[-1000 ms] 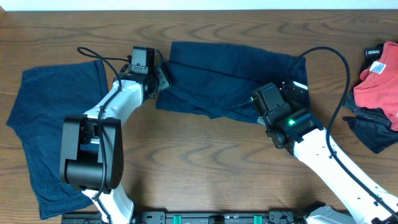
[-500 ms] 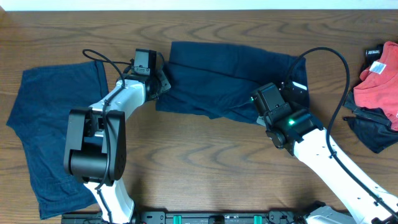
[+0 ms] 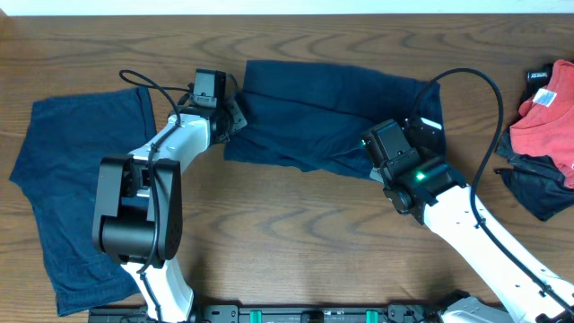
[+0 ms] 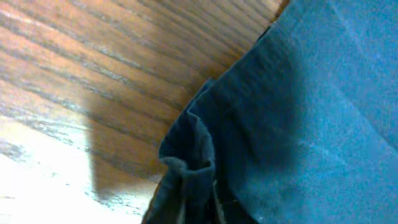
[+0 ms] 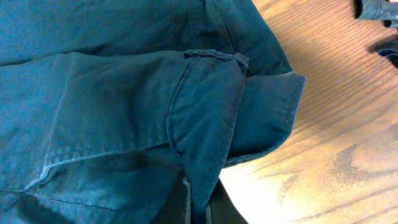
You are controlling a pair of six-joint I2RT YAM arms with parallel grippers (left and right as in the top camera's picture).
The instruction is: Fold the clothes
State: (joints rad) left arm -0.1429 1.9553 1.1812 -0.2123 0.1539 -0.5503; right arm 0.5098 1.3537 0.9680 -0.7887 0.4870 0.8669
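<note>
garment [image 3: 323, 108] | left end in left gripper [image 3: 235, 113] | right end in right gripper [image 3: 428, 131]

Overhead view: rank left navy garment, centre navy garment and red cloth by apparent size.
1. left navy garment, narrowly.
2. centre navy garment, partly under the right arm.
3. red cloth, smallest as seen, though cut by the frame edge.

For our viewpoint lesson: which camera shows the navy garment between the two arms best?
Overhead: the garment shows whole, left gripper at one end, right gripper at the other. The left wrist view shows only a bunched corner; the right wrist view only a pinched fold and hem.
</note>
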